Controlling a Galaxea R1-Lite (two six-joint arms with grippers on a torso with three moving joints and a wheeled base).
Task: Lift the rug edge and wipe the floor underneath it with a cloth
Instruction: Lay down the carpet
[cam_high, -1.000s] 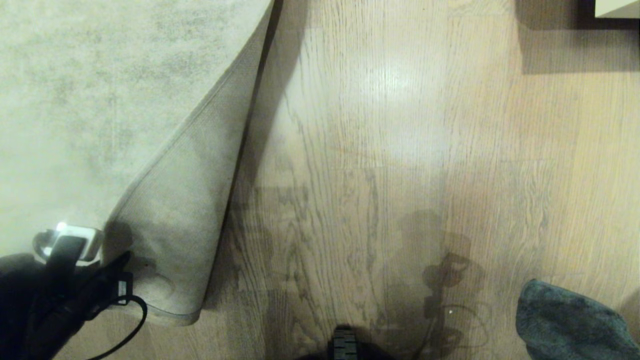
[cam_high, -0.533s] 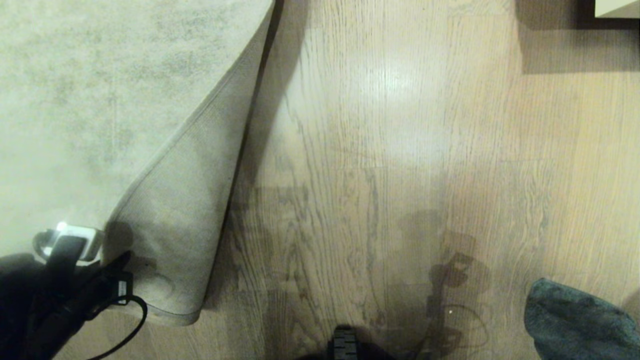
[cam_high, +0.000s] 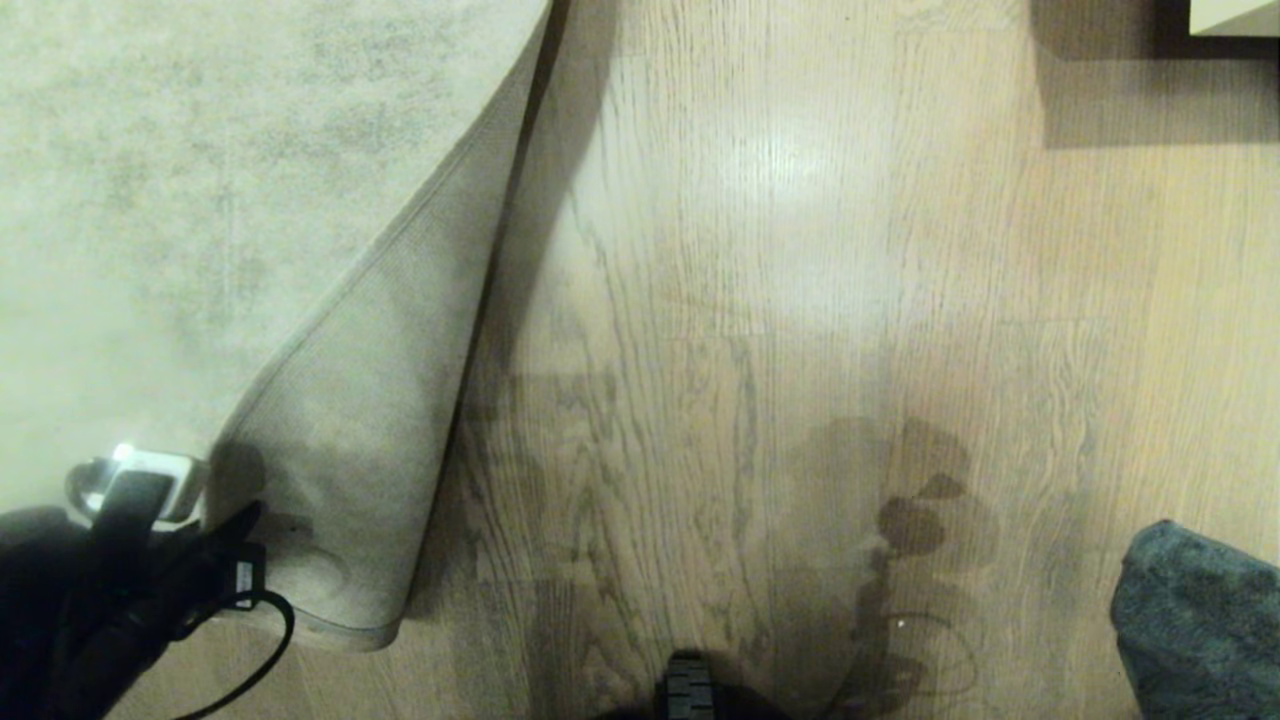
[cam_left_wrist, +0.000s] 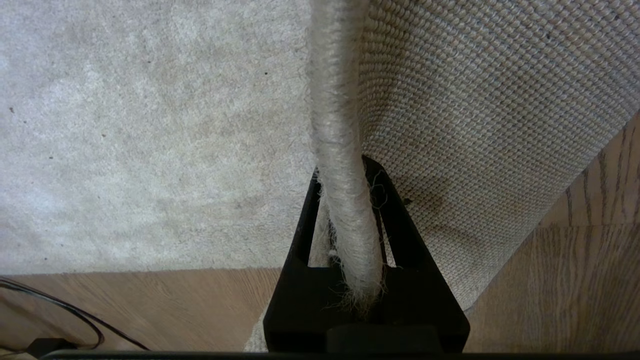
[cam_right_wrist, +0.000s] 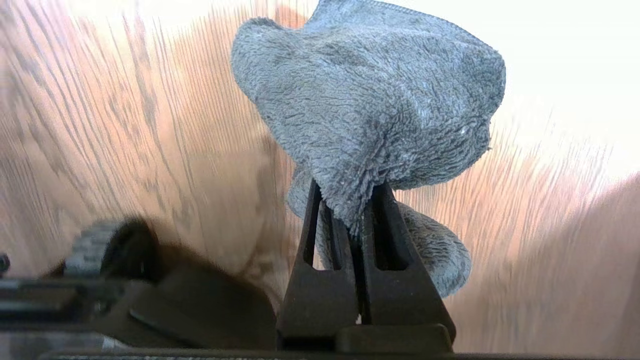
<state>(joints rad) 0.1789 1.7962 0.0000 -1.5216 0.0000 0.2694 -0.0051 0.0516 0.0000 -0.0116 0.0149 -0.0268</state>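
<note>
- Beige rug corner lifted, pinched in left gripper jaws.
- Right gripper jaws clamp cloth above floor.
- Wiping progress: can't tell.

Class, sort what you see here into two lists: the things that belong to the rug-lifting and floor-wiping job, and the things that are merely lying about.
Belongs to the job:
- rug, its edge clamped by the left gripper
- floor
- cloth, pinched in the right gripper

Lying about:
- black cable on the floor
- pale furniture corner at the far right
</note>
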